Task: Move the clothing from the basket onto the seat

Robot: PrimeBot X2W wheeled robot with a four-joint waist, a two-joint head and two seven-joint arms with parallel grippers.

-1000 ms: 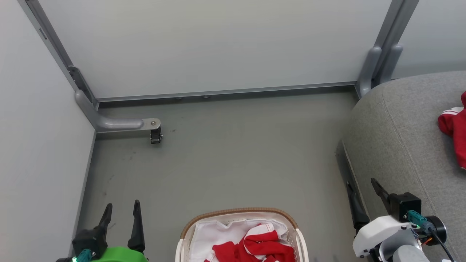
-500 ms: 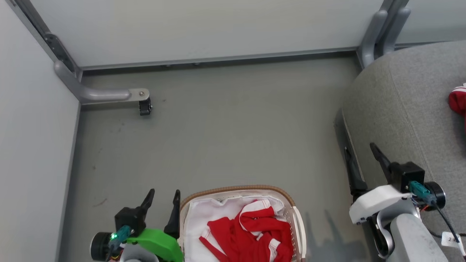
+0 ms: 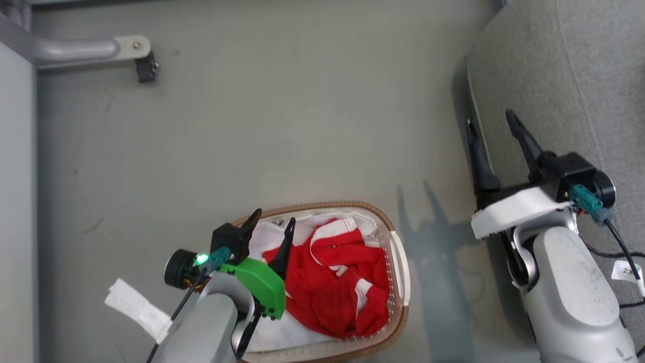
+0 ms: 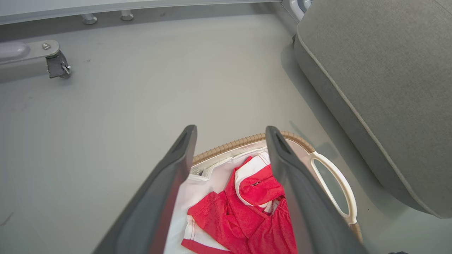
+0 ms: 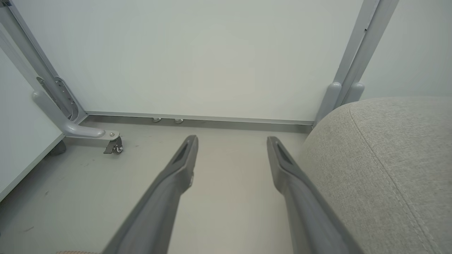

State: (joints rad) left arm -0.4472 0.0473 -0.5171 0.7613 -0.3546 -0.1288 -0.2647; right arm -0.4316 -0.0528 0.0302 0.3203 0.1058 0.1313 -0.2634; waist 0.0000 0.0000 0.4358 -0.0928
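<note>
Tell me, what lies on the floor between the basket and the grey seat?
Only bare floor lies between the basket and the seat, as the head view shows.

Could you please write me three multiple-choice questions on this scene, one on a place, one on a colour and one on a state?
1. Where does the basket stand?
A. on the floor, beside the seat
B. on the seat
C. on a table

2. What colour is the clothing in the basket?
A. blue
B. red with white trim
C. green

3. How is the left pincer?
A. shut on the clothing
B. open and empty
C. shut and empty

Answers:
1 A: the head view shows it on the grey floor, apart from the seat.
2 B: red fabric with white panels lies in it.
3 B: its fingers stand apart with nothing held between them.
</note>
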